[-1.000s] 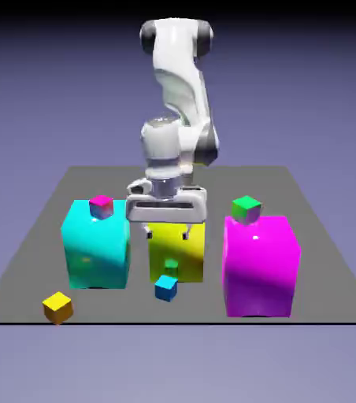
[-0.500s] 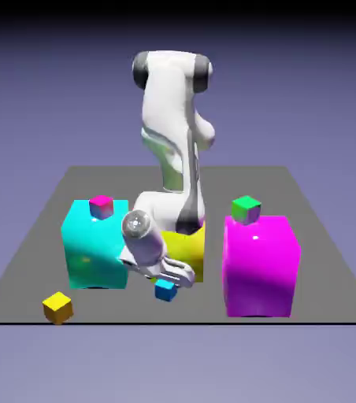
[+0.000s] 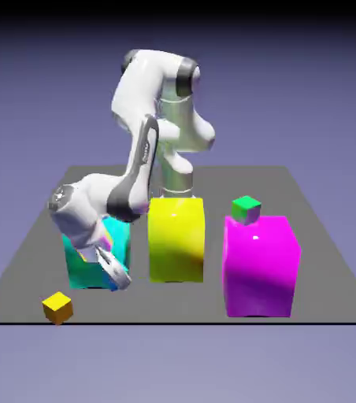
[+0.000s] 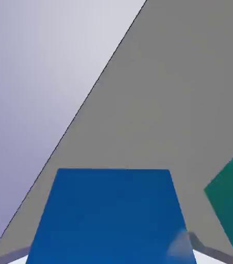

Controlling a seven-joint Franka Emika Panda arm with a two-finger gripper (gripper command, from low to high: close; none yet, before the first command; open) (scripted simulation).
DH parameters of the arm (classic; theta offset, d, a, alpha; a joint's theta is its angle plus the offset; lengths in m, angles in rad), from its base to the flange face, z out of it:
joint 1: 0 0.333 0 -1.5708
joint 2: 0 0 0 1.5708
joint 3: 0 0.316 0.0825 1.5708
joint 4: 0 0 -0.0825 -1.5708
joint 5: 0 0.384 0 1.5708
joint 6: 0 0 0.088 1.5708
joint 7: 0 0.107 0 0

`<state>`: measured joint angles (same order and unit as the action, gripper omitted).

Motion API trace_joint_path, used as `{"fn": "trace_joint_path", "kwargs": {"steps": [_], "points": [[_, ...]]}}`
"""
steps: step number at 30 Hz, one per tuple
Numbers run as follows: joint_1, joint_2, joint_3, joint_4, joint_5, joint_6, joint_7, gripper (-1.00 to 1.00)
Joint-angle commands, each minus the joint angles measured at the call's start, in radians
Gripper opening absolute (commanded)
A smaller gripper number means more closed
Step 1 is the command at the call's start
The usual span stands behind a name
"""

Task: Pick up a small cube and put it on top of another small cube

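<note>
Query: Item one, the gripper?

Entry: My two-finger gripper [image 4: 112, 257], fingers closed on a small, solid blue cube [image 4: 111, 216]. The hand view shows the cube filling the space between the tips; the exterior view hides it behind my hand.

Query: Why held so?

Entry: One finger to either side, I judge, so that its underside can meet another cube's top. My hand [image 3: 112, 268] is tilted, in front of the large, glossy cyan block [image 3: 94, 271], the landmark of this list. Levelling would be needed before any release.

Query: Nearest possible base?

Entry: One small orange-yellow cube [image 3: 58, 308], on the dark grey tabletop [image 3: 213, 177], toward the camera from the cyan block and to the exterior view's left. Its top is bare. The task names no colours, so its role as base is my guess.

Query: Obstructions?

Entry: First, the cyan block itself, close by my hand; a low swing could knock it. Second, one large, glossy yellow block [image 3: 176, 240], just to the exterior view's right of the cyan one. Third, one large magenta block [image 3: 261, 268], farther along that side.

Query: Other small stock?

Entry: One small green cube [image 3: 246, 208], on the magenta block's side of the cyan block, showing at magenta's upper edge; whether on it or behind, I cannot tell.

Query: Stage?

Entry: Carrying, by my judgement; stacking outstanding.
</note>
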<state>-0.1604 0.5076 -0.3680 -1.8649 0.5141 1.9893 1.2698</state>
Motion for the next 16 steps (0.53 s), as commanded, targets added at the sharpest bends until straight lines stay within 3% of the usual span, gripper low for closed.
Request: {"fn": "trace_joint_path", "kwargs": {"steps": [1, 8, 12, 13, 16], "points": [[-0.014, 0.016, -0.033, 0.036, 0.037, -0.016, 0.038, -1.00], [-0.070, 0.174, -0.197, 0.189, 0.274, -0.130, 0.142, -1.00], [-0.060, 0.255, -0.147, 0.151, 0.343, -0.023, 0.097, -1.00], [-0.060, 0.255, -0.147, 0.151, 0.343, -0.023, 0.097, 1.00], [-0.068, 0.189, -0.187, 0.182, 0.287, -0.110, 0.133, 1.00]]}}
